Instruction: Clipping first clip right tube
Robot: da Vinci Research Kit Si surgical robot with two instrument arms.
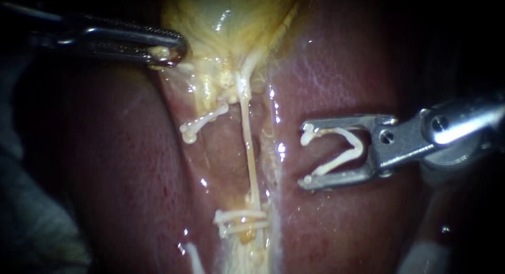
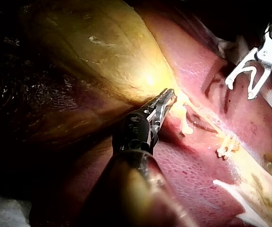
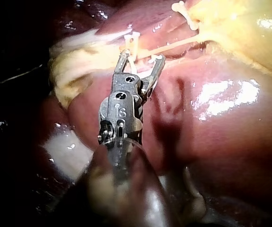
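Observation:
A thin pale tube (image 1: 251, 158) runs from the yellow gallbladder (image 1: 221, 16) down between the liver lobes. White clips (image 1: 239, 217) sit across its lower end. To its left, another white clip (image 1: 202, 124) sits on a short stump. My right instrument (image 1: 306, 155) comes in from the right with its jaws wide apart, holding an open white clip (image 1: 344, 148) between them. It hangs over the liver, right of the tube and not touching it. My left instrument (image 1: 171, 54) is shut on the gallbladder's lower edge; the left wrist view shows the same grip (image 2: 169, 97).
Dark red liver (image 1: 342, 69) lies on both sides of the tube, wet and shiny. Yellowish frayed tissue (image 1: 247, 253) lies below the lower clips. In the right wrist view the loaded jaws (image 3: 140, 60) stand just short of the tube (image 3: 174, 47).

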